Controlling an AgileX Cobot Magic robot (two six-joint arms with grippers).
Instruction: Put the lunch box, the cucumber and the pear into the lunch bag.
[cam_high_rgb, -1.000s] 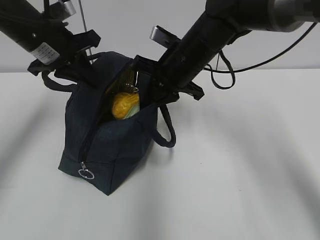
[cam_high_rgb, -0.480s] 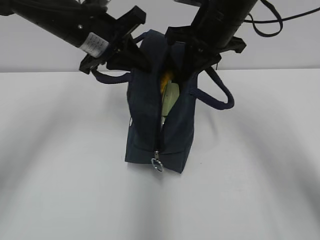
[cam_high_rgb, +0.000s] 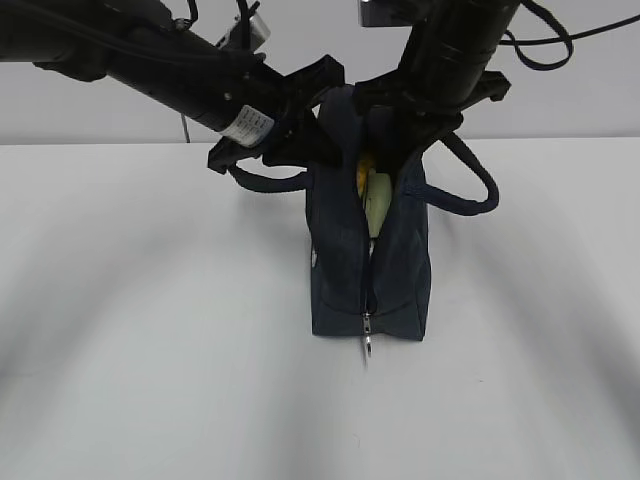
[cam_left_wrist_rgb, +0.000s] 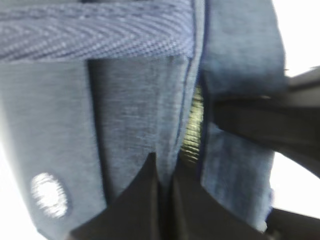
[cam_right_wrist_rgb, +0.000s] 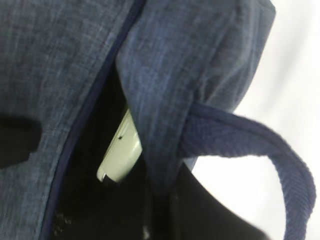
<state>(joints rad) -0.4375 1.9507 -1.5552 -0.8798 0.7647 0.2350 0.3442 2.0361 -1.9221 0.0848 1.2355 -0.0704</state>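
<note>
1. The bag (cam_high_rgb: 370, 260) is standing upright at the middle of the tabletop (cam_high_rgb: 150, 380), its zipper end and ring pull (cam_high_rgb: 368, 345) pointing toward 6 o'clock.
2. The left gripper (cam_high_rgb: 325, 110) is pinching the bag's top edge at 11 o'clock of the opening; the wrist view is showing its fingers (cam_left_wrist_rgb: 145, 200) clenched on the fabric.
3. The right gripper (cam_high_rgb: 415, 115) is gripping the opposite edge at 1 o'clock, clenched on cloth beside the handle (cam_right_wrist_rgb: 260, 145).
4. The box (cam_right_wrist_rgb: 120, 150) is sitting inside, its pale lid showing through the slit; the pear (cam_high_rgb: 362, 172) is peeking yellow above it. The cucumber cannot be made out for sure.
5. Doing this well probably means keeping both edges taut and level so that the bag is not tipping, then easing the grip gently.
6. Both arms are slanting down from 10 and 1 o'clock, wrists bent over the bag's mouth.
</note>
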